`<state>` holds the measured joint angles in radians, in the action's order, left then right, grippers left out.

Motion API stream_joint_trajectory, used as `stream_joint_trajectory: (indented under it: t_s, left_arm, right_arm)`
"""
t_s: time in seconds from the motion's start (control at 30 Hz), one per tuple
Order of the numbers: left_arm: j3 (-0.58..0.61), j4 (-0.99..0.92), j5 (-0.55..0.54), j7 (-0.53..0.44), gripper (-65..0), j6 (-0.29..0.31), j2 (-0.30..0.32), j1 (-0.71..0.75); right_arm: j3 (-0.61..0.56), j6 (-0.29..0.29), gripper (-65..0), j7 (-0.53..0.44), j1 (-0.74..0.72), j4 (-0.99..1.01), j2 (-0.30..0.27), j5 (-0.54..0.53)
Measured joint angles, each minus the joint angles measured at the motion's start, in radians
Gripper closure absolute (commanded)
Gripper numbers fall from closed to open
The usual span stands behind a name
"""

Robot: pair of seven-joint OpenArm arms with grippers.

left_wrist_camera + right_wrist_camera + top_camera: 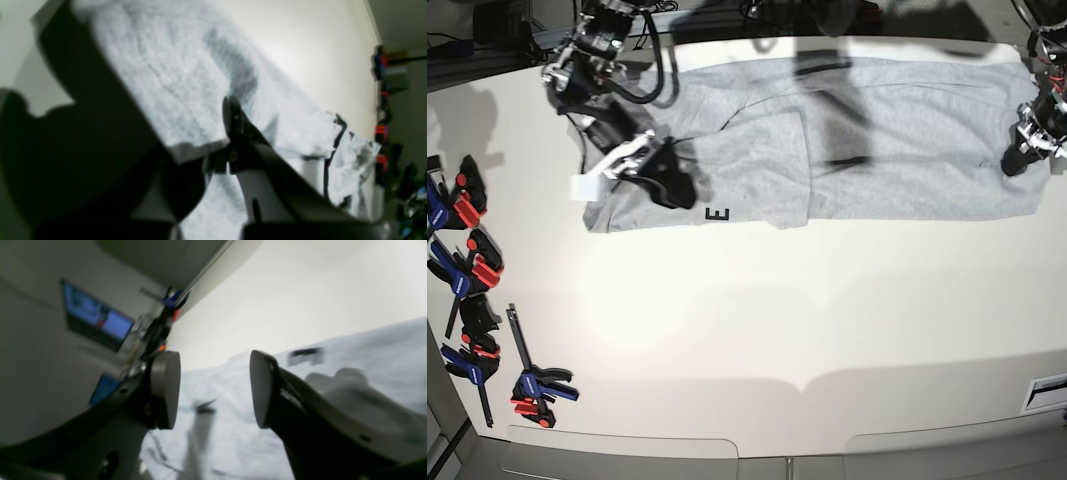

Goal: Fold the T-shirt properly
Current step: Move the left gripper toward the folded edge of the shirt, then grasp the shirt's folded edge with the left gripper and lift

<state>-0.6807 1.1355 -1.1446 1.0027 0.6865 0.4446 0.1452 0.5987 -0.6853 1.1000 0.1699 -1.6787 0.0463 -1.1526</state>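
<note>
1. The T-shirt (877, 140) lies spread lengthways along the far side of the white table (757, 320), partly folded already, with one black printed letter showing at its near edge.

2. My left gripper (1019, 155), at the right of the base view, has its jaws closed on the shirt's edge at the far right end; the left wrist view shows grey fabric (186, 110) pinched and bunched at the fingertips.

3. My right gripper (215, 390) hangs high over the shirt's other end with its jaws spread wide and nothing between them; cloth shows only below the pads.

4. As I judge it, the grasp stage is half done: one end is held, the other is not.

5. The main risk: if I lift the left end before the right closes, the shirt could drag sideways and undo the fold near the middle.

6. A second risk: the right jaws may catch one layer only, leaving the under layer on the table.

7. Blue and red clamps (467, 270) lie along the table edge, well apart from the shirt.
</note>
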Motion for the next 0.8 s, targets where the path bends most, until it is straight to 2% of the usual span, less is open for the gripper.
stream_joint_trajectory:
  t_s: [0.23,0.33,0.4,0.5,0.63,0.8]
  left_arm:
    - [0.006,0.318,0.046,0.046,0.0,0.002,-0.173,0.086]
    - [0.066,0.399,0.070,0.035,0.0,0.002,-0.216,0.113]
    - [0.128,0.414,0.115,0.018,0.0,0.002,-0.234,0.112]
    - [0.229,0.418,0.190,-0.063,0.0,0.003,-0.258,0.108]
    - [0.338,0.420,0.277,-0.109,0.0,0.002,-0.261,0.099]
    - [0.413,0.420,0.282,-0.110,0.0,0.002,-0.259,0.073]
  right_arm:
    - [0.156,0.000,-31.4,0.002,0.002,0.000,-0.116,0.000]
    - [0.179,0.000,-31.4,0.001,0.000,0.000,-0.141,0.015]
    - [0.179,0.000,-31.4,0.006,0.000,0.000,-0.156,0.026]
    - [0.178,0.000,-31.4,0.005,0.000,0.000,-0.166,0.024]
    - [0.177,0.000,-31.4,0.005,0.002,0.000,-0.165,0.026]
    - [0.175,0.000,-31.4,0.005,0.002,0.000,-0.163,0.026]
